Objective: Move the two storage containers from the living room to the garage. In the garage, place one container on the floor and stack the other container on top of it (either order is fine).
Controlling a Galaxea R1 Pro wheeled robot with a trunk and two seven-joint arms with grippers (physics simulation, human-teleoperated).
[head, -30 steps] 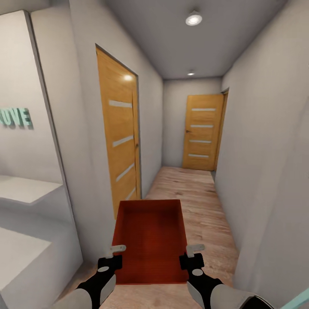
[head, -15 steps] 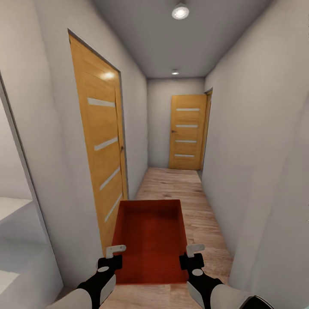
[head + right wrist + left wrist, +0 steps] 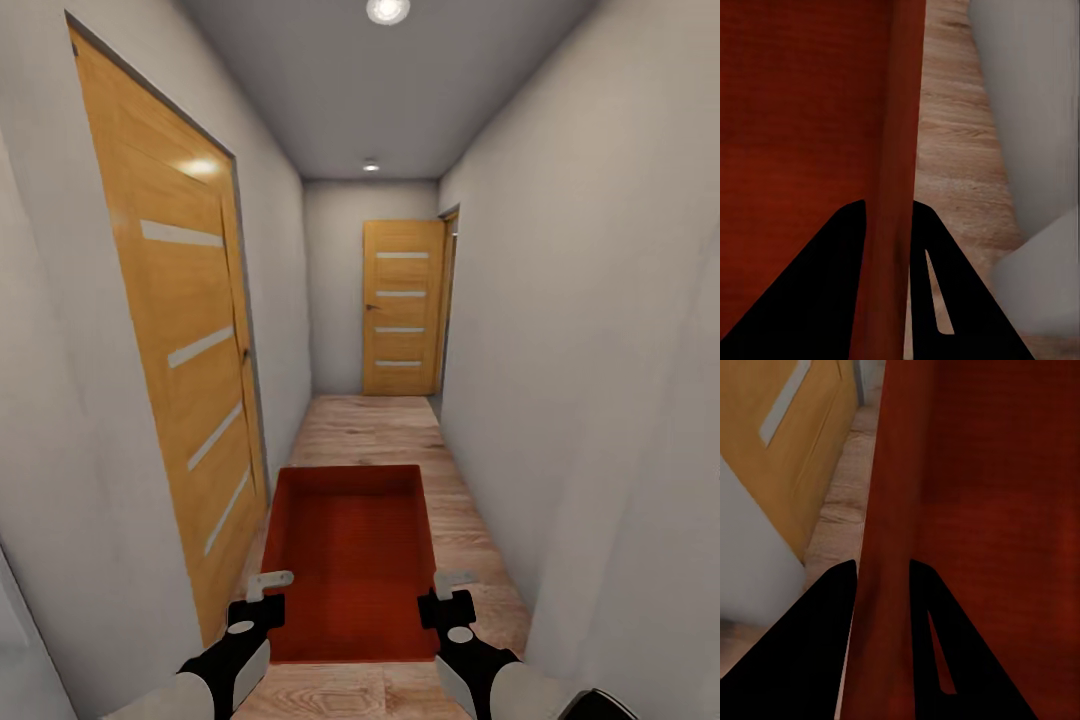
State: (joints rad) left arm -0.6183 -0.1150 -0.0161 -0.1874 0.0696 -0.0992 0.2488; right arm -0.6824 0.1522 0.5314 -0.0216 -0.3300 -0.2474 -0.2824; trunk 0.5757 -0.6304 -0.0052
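I hold one orange-red bin [image 3: 345, 560] out in front of me, above the wood plank floor [image 3: 370, 430] of a narrow hallway. My left tool [image 3: 268, 582] is clamped on its left wall and my right tool [image 3: 452, 580] on its right wall. A wooden door [image 3: 185, 370] stands close on my left, and another door [image 3: 402, 308] closes the far end.

Left pincer [image 3: 883, 585] astride container [image 3: 997, 510] wall
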